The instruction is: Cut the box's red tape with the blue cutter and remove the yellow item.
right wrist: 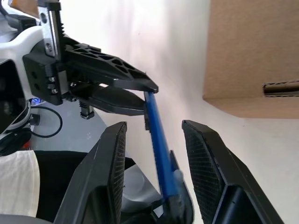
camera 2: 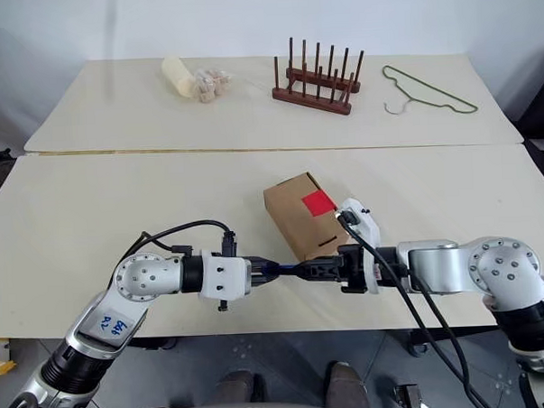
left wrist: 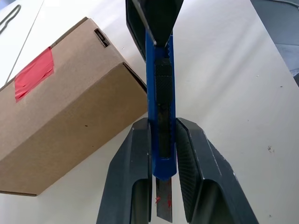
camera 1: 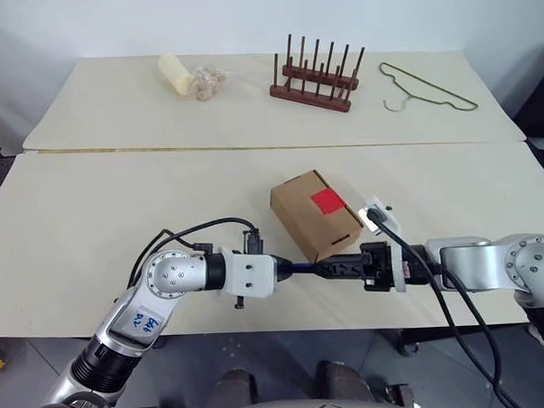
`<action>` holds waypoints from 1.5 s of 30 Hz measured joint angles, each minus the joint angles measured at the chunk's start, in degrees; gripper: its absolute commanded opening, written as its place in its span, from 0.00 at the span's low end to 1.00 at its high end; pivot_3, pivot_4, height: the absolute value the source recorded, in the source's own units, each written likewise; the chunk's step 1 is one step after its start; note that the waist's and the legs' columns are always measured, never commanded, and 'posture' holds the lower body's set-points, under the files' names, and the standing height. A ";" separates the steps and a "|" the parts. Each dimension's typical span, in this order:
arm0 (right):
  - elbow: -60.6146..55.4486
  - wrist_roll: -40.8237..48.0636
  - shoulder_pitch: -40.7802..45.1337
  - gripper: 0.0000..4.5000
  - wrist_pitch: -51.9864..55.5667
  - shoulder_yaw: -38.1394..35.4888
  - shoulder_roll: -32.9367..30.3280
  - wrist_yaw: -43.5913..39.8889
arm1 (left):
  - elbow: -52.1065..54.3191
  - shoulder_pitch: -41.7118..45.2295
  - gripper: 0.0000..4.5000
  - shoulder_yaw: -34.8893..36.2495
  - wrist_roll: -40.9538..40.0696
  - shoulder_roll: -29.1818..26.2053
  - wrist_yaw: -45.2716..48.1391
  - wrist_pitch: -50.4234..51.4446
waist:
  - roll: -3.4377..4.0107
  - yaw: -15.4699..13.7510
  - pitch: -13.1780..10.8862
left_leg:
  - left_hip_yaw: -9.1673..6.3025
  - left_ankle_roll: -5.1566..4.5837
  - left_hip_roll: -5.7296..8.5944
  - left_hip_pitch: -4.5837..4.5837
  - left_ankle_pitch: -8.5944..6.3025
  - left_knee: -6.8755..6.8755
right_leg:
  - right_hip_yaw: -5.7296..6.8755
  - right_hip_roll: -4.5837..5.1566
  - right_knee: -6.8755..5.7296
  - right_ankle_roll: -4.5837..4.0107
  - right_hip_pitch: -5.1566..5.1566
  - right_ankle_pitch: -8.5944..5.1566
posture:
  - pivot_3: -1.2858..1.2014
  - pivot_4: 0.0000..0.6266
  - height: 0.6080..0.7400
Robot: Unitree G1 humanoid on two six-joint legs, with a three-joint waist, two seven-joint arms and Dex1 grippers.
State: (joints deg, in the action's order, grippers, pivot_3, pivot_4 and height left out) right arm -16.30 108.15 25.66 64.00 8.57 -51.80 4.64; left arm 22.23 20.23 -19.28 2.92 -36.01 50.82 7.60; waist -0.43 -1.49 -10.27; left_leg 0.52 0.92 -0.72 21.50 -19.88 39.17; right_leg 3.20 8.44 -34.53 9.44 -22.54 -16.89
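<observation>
Two pale tables (camera 1: 92, 221) stand end to end before a white wall. On the near one sits the box (camera 1: 313, 216), its red tape (camera 1: 327, 201) facing up on the top side.

Both arms reach in low over the near edge, roughly level, and meet just in front of the box. The left arm comes from the left with elbow bent, forearm pointing right; the left gripper (left wrist: 161, 154) is closed tight on the blue cutter (left wrist: 160, 102), one finger on each flat side, with a short piece of blade showing past the handle at the wrist end. The cutter points away from that wrist toward the other arm. The right arm comes from the right, pointing left; the right gripper (right wrist: 156, 140) has its two fingers (right wrist: 110, 158) spread partway, one on either side of the cutter's far end, with clear gaps, not gripping it.

On the far table lie a cream roll (camera 1: 175, 74), a wooden peg rack (camera 1: 314, 80) and a wire hanger (camera 1: 425, 87).
</observation>
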 measured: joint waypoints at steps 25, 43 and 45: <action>3.47 -4.44 0.04 0.03 4.71 -2.74 -0.84 -7.63 | 2.57 -0.94 0.65 6.69 -6.71 -0.38 1.46 1.87 | 0.01 0.00 0.00 | -0.03 -0.01 0.00 0.06 -0.01 -0.01 | 0.03 0.00 0.03 0.00 -0.03 0.00 | 0.52 0.24 1.00; 7.61 -21.20 -31.38 0.03 17.05 -48.28 -24.15 -38.24 | -10.20 -2.84 0.52 21.23 -19.94 -1.86 3.55 3.32 | 0.16 -1.43 -0.06 | 0.16 -0.14 0.00 0.10 -0.13 0.01 | 0.26 0.03 0.37 0.13 0.06 0.19 | 0.52 0.24 1.00; 7.27 -28.19 -30.74 0.03 13.61 -49.76 -24.71 -41.93 | -12.65 0.23 0.38 19.13 -19.37 -0.40 3.54 3.57 | 0.15 -1.35 -0.06 | 0.17 -0.13 -0.03 0.10 -0.12 0.00 | 0.26 0.02 0.39 0.14 0.04 0.20 | 0.52 0.24 1.00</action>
State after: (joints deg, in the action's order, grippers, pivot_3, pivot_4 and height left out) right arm -9.03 79.96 -5.09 77.61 -41.19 -76.50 -37.29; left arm 9.58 20.46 -0.15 -16.45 -36.41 54.37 11.17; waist -0.28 -2.83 -10.33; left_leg 0.69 0.79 -0.75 21.60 -20.00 39.17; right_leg 3.46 8.46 -34.14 9.58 -22.49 -16.69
